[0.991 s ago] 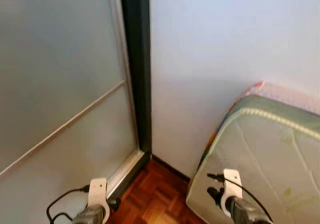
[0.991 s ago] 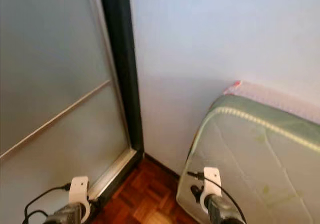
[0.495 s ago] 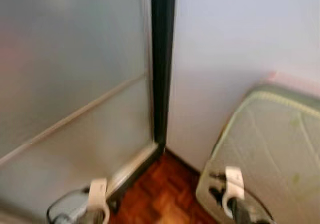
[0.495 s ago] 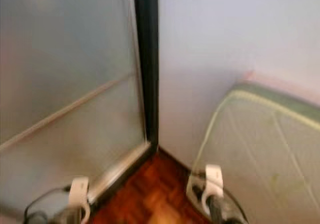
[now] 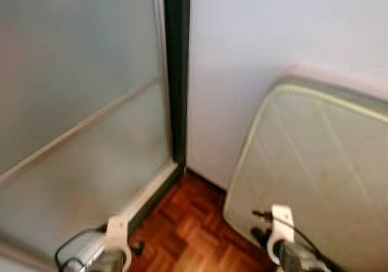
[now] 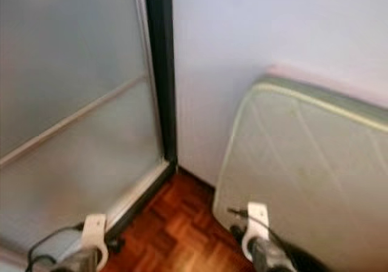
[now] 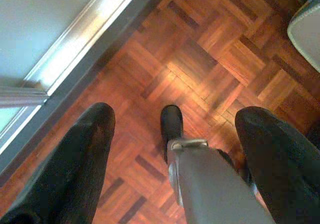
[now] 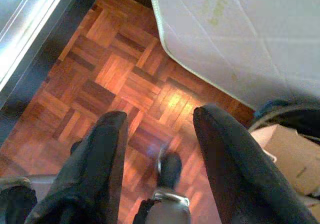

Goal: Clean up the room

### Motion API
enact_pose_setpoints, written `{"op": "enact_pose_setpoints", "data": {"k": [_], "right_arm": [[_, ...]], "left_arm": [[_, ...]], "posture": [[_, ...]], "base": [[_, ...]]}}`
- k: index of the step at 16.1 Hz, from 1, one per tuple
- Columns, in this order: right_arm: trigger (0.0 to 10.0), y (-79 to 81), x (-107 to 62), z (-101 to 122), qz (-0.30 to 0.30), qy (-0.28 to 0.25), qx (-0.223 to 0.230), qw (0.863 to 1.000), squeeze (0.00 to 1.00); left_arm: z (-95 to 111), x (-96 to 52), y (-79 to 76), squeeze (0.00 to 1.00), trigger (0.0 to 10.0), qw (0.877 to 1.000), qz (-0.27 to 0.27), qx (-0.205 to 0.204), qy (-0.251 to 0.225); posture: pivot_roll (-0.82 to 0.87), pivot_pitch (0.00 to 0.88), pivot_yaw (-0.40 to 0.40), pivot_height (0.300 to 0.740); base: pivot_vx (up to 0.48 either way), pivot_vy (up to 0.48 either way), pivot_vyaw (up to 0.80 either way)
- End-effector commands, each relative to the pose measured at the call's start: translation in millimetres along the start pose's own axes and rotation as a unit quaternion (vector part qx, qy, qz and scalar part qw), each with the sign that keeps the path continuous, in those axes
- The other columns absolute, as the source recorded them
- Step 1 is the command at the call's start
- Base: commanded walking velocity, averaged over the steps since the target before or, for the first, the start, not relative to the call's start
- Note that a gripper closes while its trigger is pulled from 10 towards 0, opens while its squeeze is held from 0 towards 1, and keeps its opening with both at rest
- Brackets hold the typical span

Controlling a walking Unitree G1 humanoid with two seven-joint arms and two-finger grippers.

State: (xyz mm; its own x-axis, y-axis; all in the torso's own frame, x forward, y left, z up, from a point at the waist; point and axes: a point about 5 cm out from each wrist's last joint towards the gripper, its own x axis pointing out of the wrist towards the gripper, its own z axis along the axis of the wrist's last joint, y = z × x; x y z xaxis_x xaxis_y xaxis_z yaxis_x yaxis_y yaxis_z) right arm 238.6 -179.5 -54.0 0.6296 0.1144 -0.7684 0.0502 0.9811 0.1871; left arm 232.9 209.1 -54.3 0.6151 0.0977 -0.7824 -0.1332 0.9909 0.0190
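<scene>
Facing corner | frosted door (image 5: 79, 102) left | mattress (image 5: 315, 169) right, possibly leaning | parquet (image 7: 200, 59)

Both arms hang low, left tool (image 7: 172, 134) and right tool (image 8: 160, 134) gaping, holding nothing.

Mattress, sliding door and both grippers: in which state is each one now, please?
Mattress: standing on its edge, tilted back against the wall.
Sliding door: shut against the dark frame.
Left gripper: fingers open, holding nothing, pointing down at the parquet floor.
Right gripper: fingers open, holding nothing, above the floor.
Cardboard box: closed.
</scene>
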Motion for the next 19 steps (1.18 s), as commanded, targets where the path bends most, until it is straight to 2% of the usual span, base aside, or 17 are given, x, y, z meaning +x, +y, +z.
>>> {"op": "enact_pose_setpoints", "data": {"k": [1, 19], "right_arm": [[10.0, -4.0, -0.8, 1.8, -0.006, 0.0, 0.002, 1.0, 0.0], [10.0, -3.4, -0.6, 2.8, -0.003, -0.002, 0.003, 1.0, 0.0]], "left_arm": [[-6.1, -0.2, -2.2, 0.0, 10.0, 1.0, -0.003, 0.001, 0.012], [-5.0, -0.1, -2.4, 0.0, 10.0, 1.0, -0.004, 0.001, 0.012]], "posture": [[0.07, 0.046, -0.041, 0.74], [0.07, 0.054, -0.04, 0.74]], "base": [[-0.266, 0.0, 0.0], [-0.273, 0.0, 0.0]]}}
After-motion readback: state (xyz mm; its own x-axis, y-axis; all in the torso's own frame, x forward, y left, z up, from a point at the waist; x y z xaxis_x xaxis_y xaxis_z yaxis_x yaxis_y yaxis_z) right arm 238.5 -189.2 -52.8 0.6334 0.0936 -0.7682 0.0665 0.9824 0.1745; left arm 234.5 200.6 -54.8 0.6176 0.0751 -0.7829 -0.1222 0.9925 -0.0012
